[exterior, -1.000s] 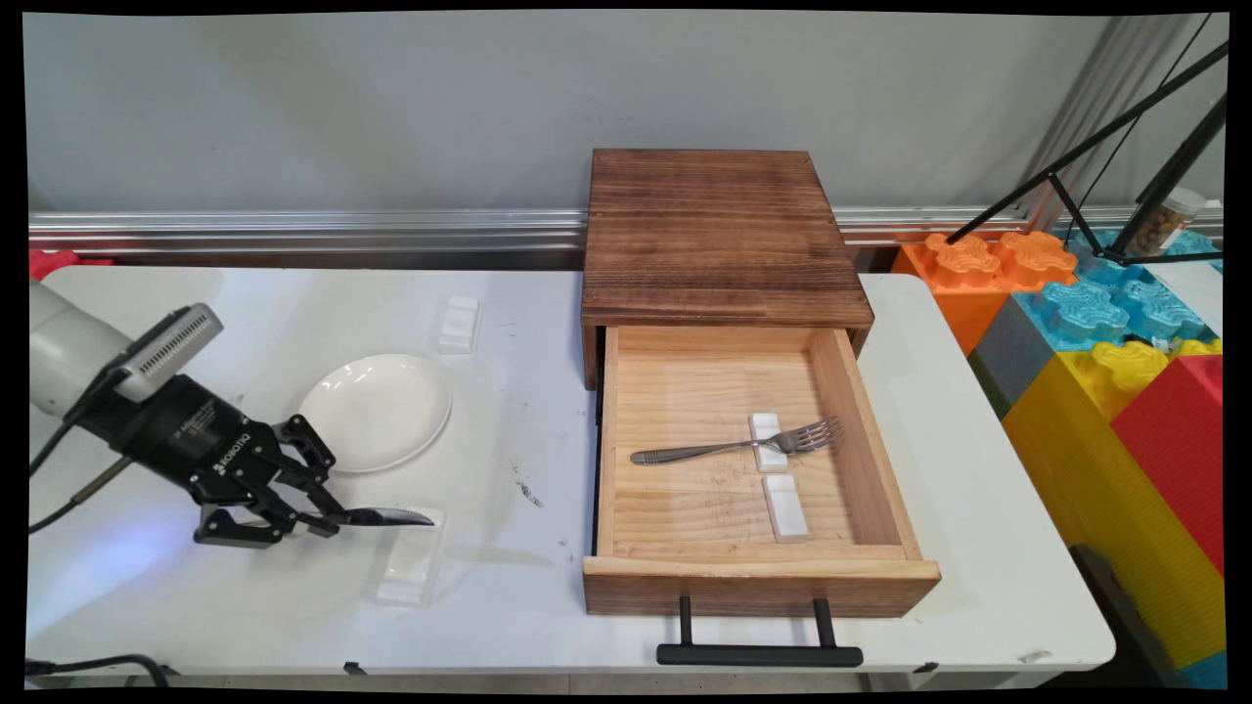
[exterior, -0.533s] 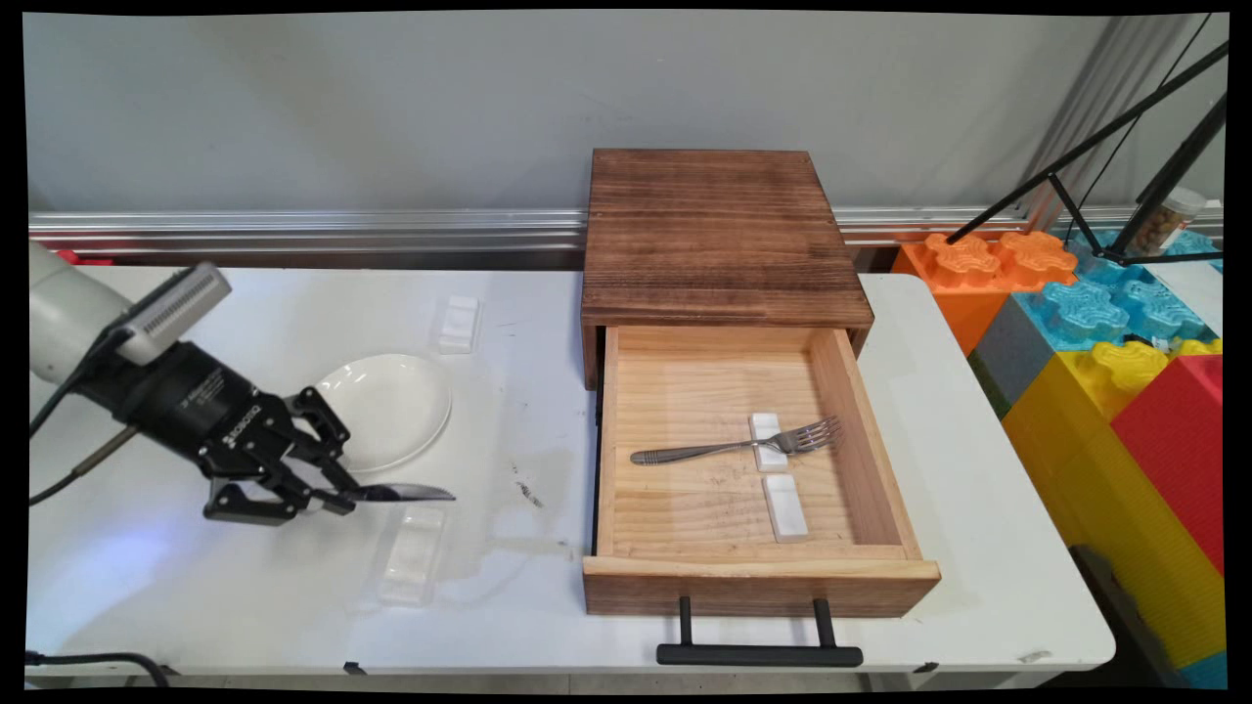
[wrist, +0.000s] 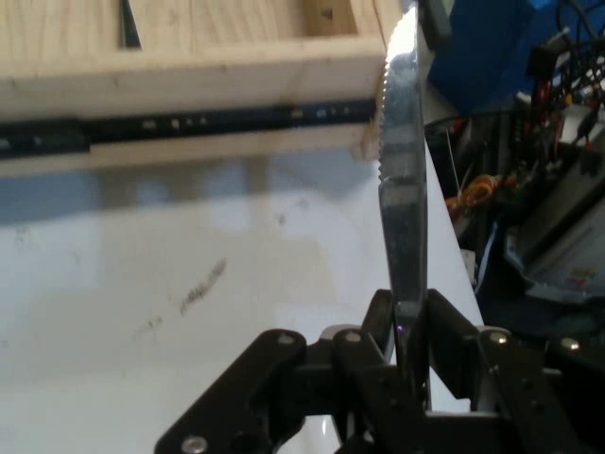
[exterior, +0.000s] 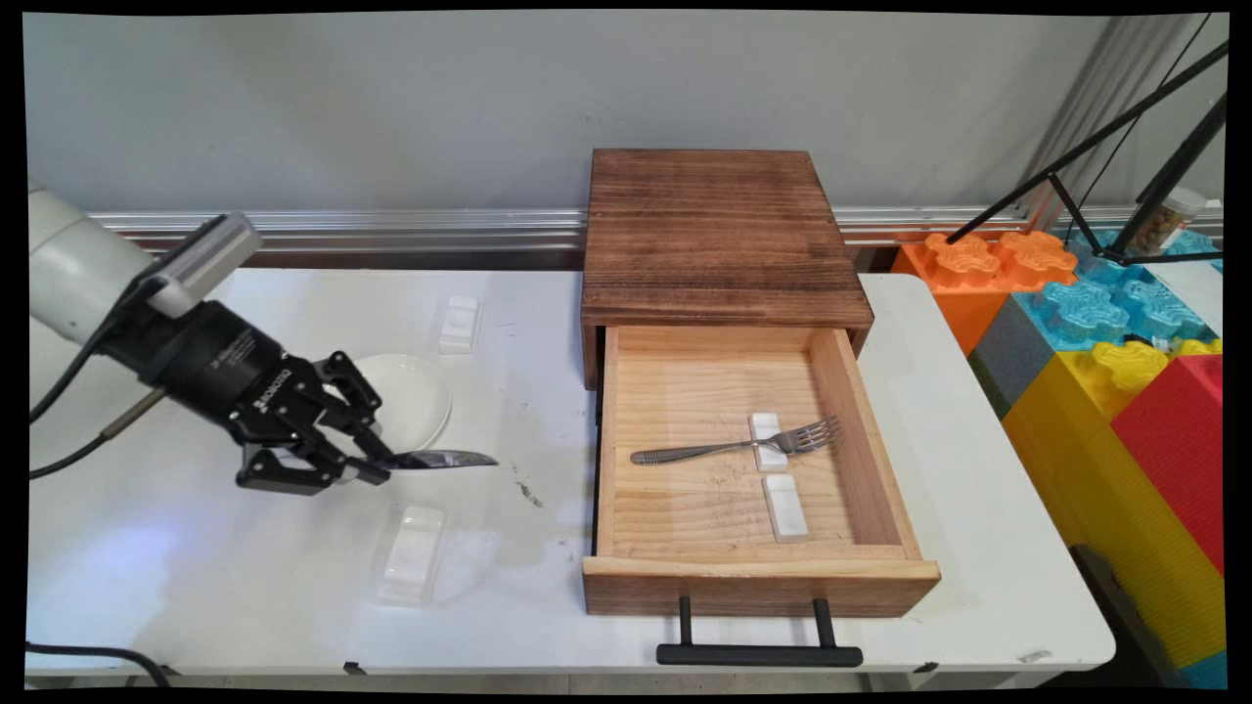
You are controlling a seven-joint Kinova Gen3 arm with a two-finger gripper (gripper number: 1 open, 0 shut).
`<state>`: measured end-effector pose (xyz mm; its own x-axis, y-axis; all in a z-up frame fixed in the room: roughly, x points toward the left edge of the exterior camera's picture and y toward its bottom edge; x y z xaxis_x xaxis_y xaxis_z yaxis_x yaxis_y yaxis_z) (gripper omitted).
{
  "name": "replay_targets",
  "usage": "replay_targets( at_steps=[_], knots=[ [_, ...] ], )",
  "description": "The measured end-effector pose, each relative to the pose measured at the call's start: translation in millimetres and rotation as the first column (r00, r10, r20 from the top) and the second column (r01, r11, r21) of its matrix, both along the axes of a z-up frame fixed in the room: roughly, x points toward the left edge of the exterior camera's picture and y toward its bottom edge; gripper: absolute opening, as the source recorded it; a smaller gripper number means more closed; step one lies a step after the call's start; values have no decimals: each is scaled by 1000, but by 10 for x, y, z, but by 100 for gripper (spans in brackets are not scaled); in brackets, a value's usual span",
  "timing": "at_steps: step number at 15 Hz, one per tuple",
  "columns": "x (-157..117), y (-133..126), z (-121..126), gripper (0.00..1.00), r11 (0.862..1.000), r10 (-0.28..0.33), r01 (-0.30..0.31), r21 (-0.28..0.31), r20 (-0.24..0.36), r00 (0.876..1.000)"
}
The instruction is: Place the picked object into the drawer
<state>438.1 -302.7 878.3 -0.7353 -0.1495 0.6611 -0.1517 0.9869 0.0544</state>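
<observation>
1. The gripper (exterior: 377, 467) is at the table's left, above the surface, its fingers (wrist: 444, 340) clenched on the handle end of a metal knife (exterior: 445, 459).
2. The knife blade projects level to the right, toward the open drawer (exterior: 905, 577); its serrated edge is visible in the hand view (wrist: 397, 161).
3. A white plate (exterior: 411, 396) lies just behind the gripper, partly covered by it.
4. One white rest (exterior: 412, 553) lies on the table (exterior: 245, 587) below the knife; another (exterior: 459, 324) lies behind the plate.
5. The drawer stands pulled out of a dark wooden box (exterior: 719, 235).
6. Inside it, a fork (exterior: 734, 447) lies across one white rest (exterior: 769, 442); a second rest (exterior: 785, 507) lies just in front, bare.
</observation>
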Motion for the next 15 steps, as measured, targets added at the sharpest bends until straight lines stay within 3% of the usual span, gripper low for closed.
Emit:
replay_targets(
  at_steps=[10, 15],
  knots=[
    [-674, -192, 418, 0, 999, 42, -42, 10, 0, 999],
    [-1061, -318, 578, 0, 993, 111, -112, 46, 20, 994]
  ],
)
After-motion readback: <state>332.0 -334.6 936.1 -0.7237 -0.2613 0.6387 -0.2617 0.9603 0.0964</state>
